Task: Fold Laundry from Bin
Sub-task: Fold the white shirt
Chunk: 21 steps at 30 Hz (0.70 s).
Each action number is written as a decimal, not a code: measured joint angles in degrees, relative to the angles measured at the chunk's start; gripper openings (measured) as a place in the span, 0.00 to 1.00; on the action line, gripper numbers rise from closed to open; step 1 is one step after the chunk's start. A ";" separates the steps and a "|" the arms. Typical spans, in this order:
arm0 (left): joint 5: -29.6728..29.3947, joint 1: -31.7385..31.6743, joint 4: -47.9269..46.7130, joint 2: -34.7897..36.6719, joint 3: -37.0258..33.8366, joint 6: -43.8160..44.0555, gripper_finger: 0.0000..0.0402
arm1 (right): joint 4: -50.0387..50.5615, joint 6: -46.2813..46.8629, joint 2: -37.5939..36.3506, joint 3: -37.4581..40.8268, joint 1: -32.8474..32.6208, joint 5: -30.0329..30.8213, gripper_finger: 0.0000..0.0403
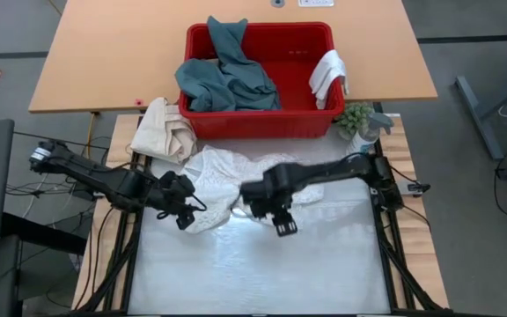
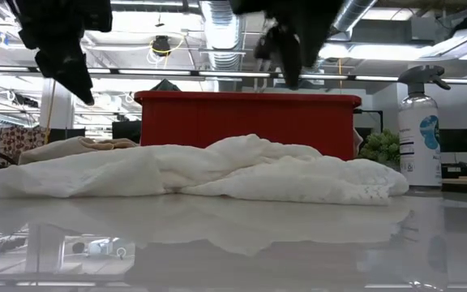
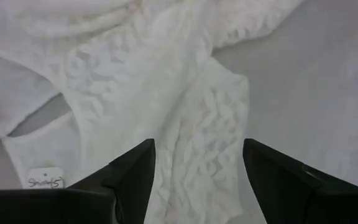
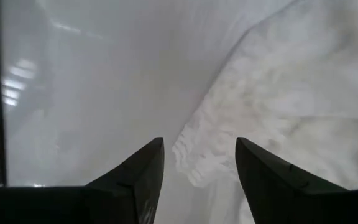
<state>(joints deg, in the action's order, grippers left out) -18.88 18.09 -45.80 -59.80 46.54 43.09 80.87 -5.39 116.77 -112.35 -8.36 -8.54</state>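
Both grippers hang above the white lace top with fingers spread and nothing held. Left gripper point(image 3: 197, 180) is over the top's left edge; right gripper point(image 4: 199, 171) is over its front edge. Behind the top stands the red bin point(image 1: 262, 79), holding the teal garment point(image 1: 227, 70).
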 joint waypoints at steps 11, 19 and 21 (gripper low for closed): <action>0.63 0.35 0.79 -1.37 0.00 -4.49 0.58 | -19.59 5.94 -0.02 19.61 -2.81 2.13 0.56; 0.53 0.38 1.97 -1.37 0.00 -5.63 0.58 | -26.18 8.77 -0.04 27.64 -1.41 5.36 0.55; 0.29 0.74 1.99 -1.37 0.00 -5.63 0.58 | -26.93 10.77 -0.04 29.37 -1.23 6.91 0.51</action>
<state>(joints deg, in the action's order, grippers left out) -18.59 18.82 -43.81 -61.17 46.54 37.45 53.94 5.38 116.73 -82.98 -9.59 -1.63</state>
